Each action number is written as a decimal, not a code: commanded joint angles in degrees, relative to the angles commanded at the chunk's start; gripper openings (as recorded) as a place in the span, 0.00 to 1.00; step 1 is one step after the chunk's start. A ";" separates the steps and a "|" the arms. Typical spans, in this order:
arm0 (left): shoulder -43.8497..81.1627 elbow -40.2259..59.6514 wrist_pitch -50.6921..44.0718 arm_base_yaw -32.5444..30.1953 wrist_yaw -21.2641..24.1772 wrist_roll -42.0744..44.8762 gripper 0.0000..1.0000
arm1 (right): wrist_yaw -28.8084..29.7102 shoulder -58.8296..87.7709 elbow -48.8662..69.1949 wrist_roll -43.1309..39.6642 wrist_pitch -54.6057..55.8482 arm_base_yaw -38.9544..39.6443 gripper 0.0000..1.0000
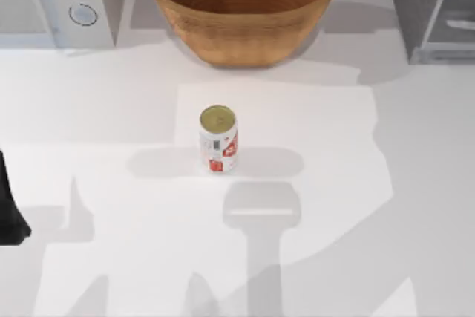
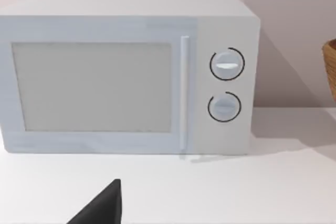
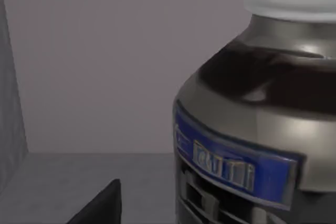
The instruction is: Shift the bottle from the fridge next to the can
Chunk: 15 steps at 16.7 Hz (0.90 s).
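The bottle (image 3: 252,129) looms close in the right wrist view: white cap, dark liquid, blue label band. It stands upright on a grey floor against the grey inner walls of the fridge (image 3: 94,61). A dark part of my right gripper (image 3: 100,208) shows beside the bottle, a little apart from it. In the top view the fridge (image 1: 427,12) is at the back right. The white can (image 1: 218,139), with red marks and a gold top, stands upright mid-table. My left gripper (image 2: 100,211) is parked at the table's left edge, facing the microwave.
A white microwave (image 1: 59,1) with two round knobs sits at the back left. A large woven basket (image 1: 241,12) stands at the back centre, behind the can. Bare white table surrounds the can on all sides.
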 joint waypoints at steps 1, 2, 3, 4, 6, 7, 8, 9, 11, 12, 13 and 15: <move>0.00 0.00 0.00 0.00 0.00 0.00 1.00 | 0.18 1.01 1.91 -0.01 -0.89 0.17 1.00; 0.00 0.00 0.00 0.00 0.00 0.00 1.00 | 0.34 1.84 3.51 -0.02 -1.65 0.32 1.00; 0.00 0.00 0.00 0.00 0.00 0.00 1.00 | 0.46 2.41 4.62 -0.03 -2.21 0.42 1.00; 0.00 0.00 0.00 0.00 0.00 0.00 1.00 | 0.51 2.69 5.13 -0.03 -2.48 0.48 1.00; 0.00 0.00 0.00 0.00 0.00 0.00 1.00 | 0.52 2.71 5.17 -0.03 -2.51 0.48 1.00; 0.00 0.00 0.00 0.00 0.00 0.00 1.00 | 0.52 2.71 5.17 -0.03 -2.51 0.48 1.00; 0.00 0.00 0.00 0.00 0.00 0.00 1.00 | 0.52 2.71 5.17 -0.03 -2.51 0.48 0.92; 0.00 0.00 0.00 0.00 0.00 0.00 1.00 | 0.52 2.71 5.17 -0.03 -2.51 0.48 0.85; 0.00 0.00 0.00 0.00 0.00 0.00 1.00 | 0.52 2.71 5.17 -0.03 -2.51 0.48 0.70; 0.00 0.00 0.00 0.00 0.00 0.00 1.00 | 0.52 2.71 5.17 -0.03 -2.51 0.48 0.62; 0.00 0.00 0.00 0.00 0.00 0.00 1.00 | 0.52 2.71 5.17 -0.03 -2.51 0.48 0.55; 0.00 0.00 0.00 0.00 0.00 0.00 1.00 | 0.52 2.71 5.17 -0.03 -2.51 0.48 0.40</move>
